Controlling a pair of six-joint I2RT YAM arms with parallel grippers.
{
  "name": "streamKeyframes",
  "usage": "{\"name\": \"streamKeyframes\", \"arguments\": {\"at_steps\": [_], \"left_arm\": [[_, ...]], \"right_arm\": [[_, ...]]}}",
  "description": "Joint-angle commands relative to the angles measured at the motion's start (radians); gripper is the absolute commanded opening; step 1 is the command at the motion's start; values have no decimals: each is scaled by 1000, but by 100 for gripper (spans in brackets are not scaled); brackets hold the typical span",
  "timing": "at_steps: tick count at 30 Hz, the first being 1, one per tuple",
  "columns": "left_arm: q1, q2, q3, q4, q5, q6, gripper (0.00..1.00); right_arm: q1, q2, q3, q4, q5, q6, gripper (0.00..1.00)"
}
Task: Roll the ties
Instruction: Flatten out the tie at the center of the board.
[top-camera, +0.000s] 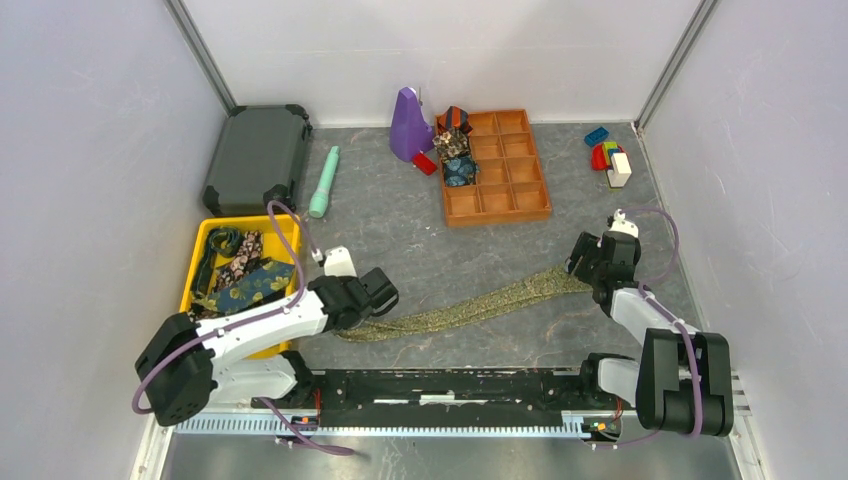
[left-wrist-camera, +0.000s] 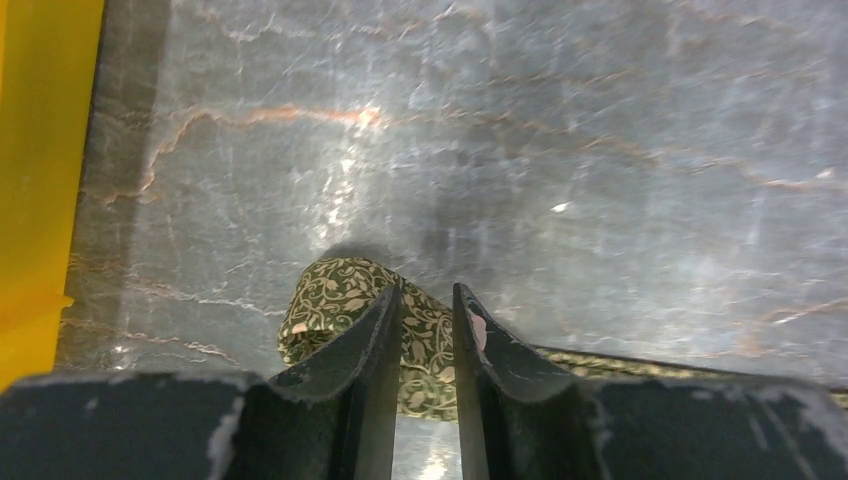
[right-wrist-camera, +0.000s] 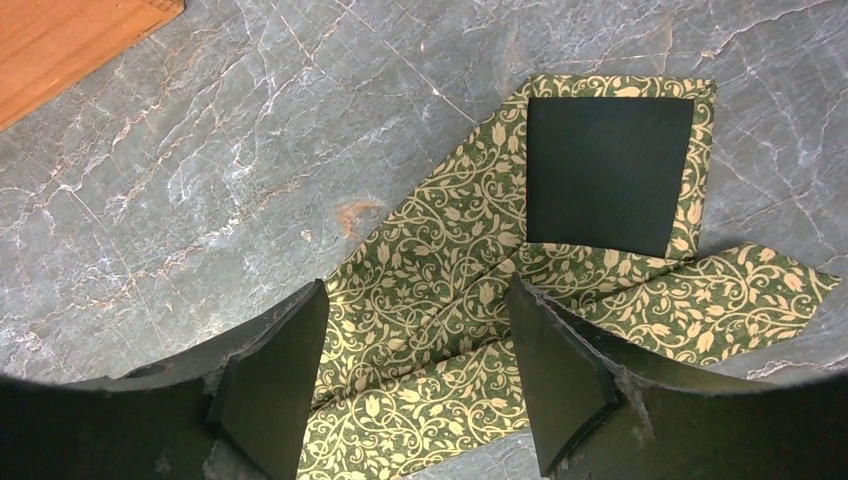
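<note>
An olive-gold tie (top-camera: 470, 308) with a vine pattern lies stretched across the table between my two grippers. My left gripper (top-camera: 383, 302) is at its narrow end; in the left wrist view the jaws (left-wrist-camera: 428, 292) stand close together, closing on a small folded loop of the tie (left-wrist-camera: 335, 295). My right gripper (top-camera: 588, 262) is low over the wide end. In the right wrist view it (right-wrist-camera: 416, 290) is open, its fingers straddling the tie (right-wrist-camera: 440, 250), whose tip is folded back to show dark lining. More ties (top-camera: 245, 275) lie in a yellow bin (top-camera: 192, 268).
A wooden compartment tray (top-camera: 510, 185) at the back holds rolled ties (top-camera: 455, 150) in its left column. A purple object (top-camera: 408, 125), a teal cylinder (top-camera: 324, 182), a dark case (top-camera: 258, 158) and toy blocks (top-camera: 608, 158) sit along the back.
</note>
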Motion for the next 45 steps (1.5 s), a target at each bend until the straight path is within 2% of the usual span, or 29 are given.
{"name": "streamKeyframes", "arguments": {"at_steps": [1,7,13,21,27,34,40,45], "left_arm": [[4,-65,-73,33,35,14,31],[-7,-188,-147,-27,103,-55,28],[-77,-271,-168,-103,112,-149,27],[-211,-216,-184,-129,100,-291,27],[-249,-195,-172,-150,95,-335,26],[-254,-256,-83,-215,67,-279,29],[-254,-362,17,-265,24,-135,40],[-254,-415,133,-320,-38,38,58]], "right_arm": [[5,33,-25,-62,-4,-3,73],[5,49,-27,-52,-2,-1,73],[5,71,-22,-38,-6,3,73],[5,85,11,-45,-2,-8,73],[5,120,63,-45,6,-21,74],[6,156,123,-48,-31,-52,74],[18,65,190,-174,21,-78,74],[28,-36,182,-286,110,-22,75]]}}
